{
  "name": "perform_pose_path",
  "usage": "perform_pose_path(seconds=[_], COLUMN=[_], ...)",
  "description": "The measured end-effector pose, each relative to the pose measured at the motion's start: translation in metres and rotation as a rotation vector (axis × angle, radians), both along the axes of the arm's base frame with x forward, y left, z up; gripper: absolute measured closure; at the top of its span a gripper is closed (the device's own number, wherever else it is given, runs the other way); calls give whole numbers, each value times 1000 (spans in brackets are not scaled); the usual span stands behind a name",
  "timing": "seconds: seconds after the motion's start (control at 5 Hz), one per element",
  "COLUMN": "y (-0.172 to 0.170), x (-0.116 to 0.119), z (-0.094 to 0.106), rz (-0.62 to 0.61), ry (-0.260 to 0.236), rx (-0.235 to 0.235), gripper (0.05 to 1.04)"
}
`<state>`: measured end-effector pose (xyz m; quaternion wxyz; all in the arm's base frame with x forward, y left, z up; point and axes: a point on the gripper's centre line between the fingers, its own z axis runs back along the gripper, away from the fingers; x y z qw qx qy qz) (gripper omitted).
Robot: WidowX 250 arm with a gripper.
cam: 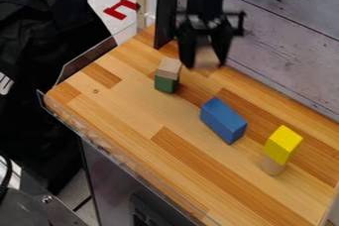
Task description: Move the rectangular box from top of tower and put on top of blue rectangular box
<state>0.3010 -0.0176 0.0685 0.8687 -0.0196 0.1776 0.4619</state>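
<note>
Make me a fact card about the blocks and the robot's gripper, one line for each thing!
Gripper: above the table's wall side
Held block: tan, between the gripper's fingers
Blue rectangular block: lying on the table, nothing on top
Green block: under a light wooden block
Yellow block: on top of a tan cylinder
Tabletop: striped wood, light and darker brown
Job: held block not yet on the blue one

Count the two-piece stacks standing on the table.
2: a tan block on a green block, left in view; a yellow block on a rounded tan piece, at right. The gripper could hide another behind it.
</note>
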Motion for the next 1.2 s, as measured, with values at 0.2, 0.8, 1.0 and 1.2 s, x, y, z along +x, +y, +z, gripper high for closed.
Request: perform_pose_path(seconds=[0.2, 0.8, 1.0, 1.2], y=[-30, -48, -47, -45], x=[-5, -16, -10, -3], z=[-16, -43, -45, -44], rz=[66, 208, 224, 225], ry=[-17, -40, -78, -97], rx=[-88, -133, -122, -109], gripper=[500, 500, 500, 500])
